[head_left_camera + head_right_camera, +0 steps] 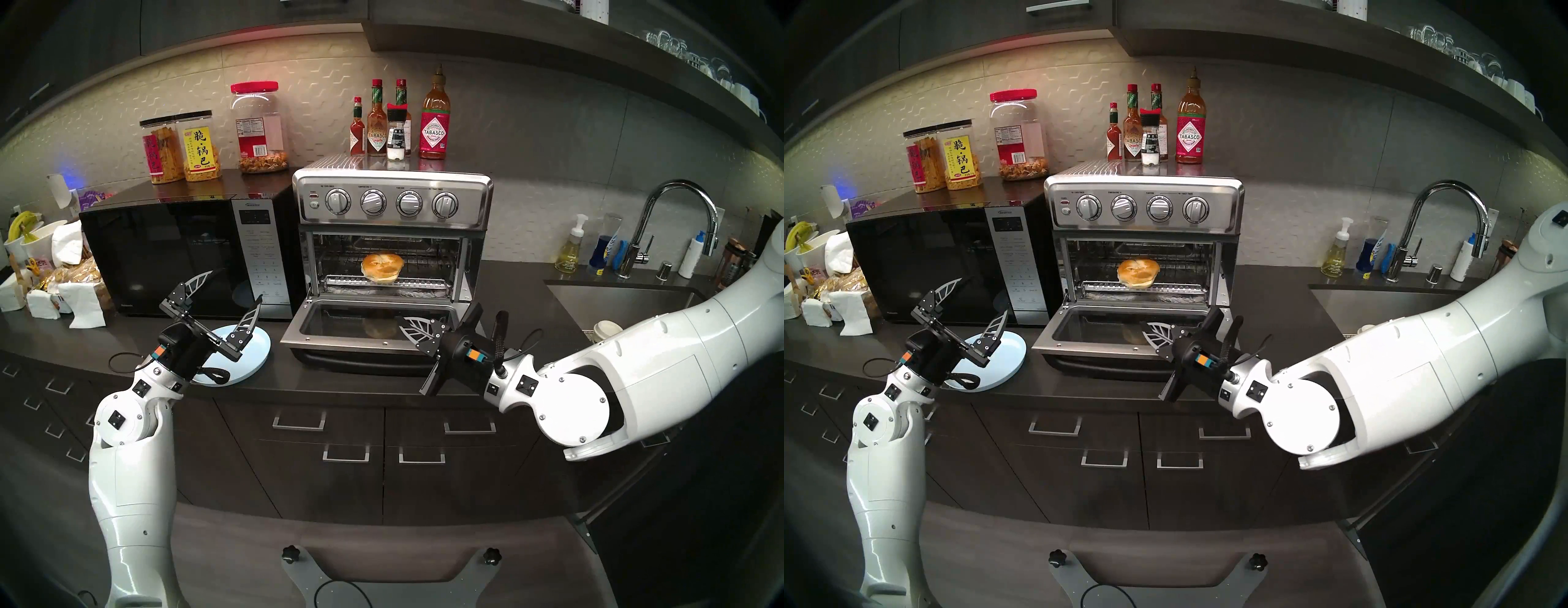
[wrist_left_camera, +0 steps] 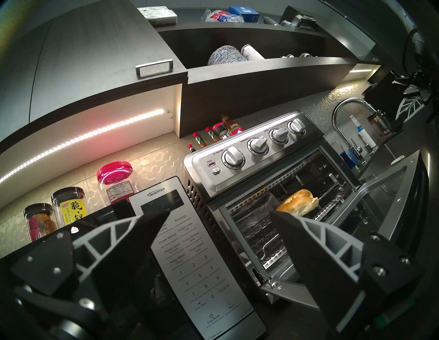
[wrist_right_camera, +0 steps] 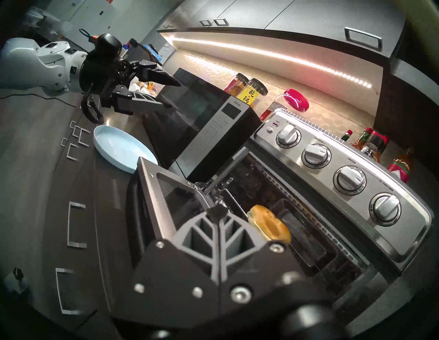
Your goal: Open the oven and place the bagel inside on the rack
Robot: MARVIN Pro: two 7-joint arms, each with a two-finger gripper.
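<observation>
The steel oven [image 1: 394, 204] stands with its glass door [image 1: 339, 327] dropped flat and open. Inside, the golden bagel [image 1: 380, 266] lies on the wire rack [image 1: 428, 264], near the front middle; it also shows as the bagel [image 2: 298, 201] and the bagel [image 3: 268, 224]. My right gripper [image 1: 408, 327] is shut and empty, hovering over the right front of the open door. My left gripper [image 1: 235, 286] is open and empty, raised above the pale blue plate [image 1: 254, 356] in front of the microwave.
A black microwave [image 1: 169, 254] stands left of the oven, with snack jars on top. Sauce bottles [image 1: 435, 123] stand on the oven. A sink [image 1: 615, 297] and faucet [image 1: 679, 204] are at the right. Napkins and bread bags [image 1: 72, 280] crowd the far left.
</observation>
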